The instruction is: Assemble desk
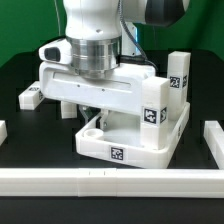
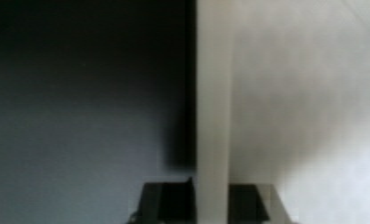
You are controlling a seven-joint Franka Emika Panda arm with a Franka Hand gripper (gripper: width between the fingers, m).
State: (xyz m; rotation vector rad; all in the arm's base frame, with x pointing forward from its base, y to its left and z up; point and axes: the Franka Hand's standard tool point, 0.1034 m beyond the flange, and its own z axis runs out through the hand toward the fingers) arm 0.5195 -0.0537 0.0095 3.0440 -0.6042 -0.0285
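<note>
The gripper (image 2: 223, 205), clamped on the tabletop's (image 1: 135, 150) nine o'clock edge, could jam against the rim if tilted.

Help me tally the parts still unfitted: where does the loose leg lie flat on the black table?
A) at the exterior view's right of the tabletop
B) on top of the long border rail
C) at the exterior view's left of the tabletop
C: a tagged white leg lies flat on the table, at the exterior view's left of the tabletop and apart from it.
</note>
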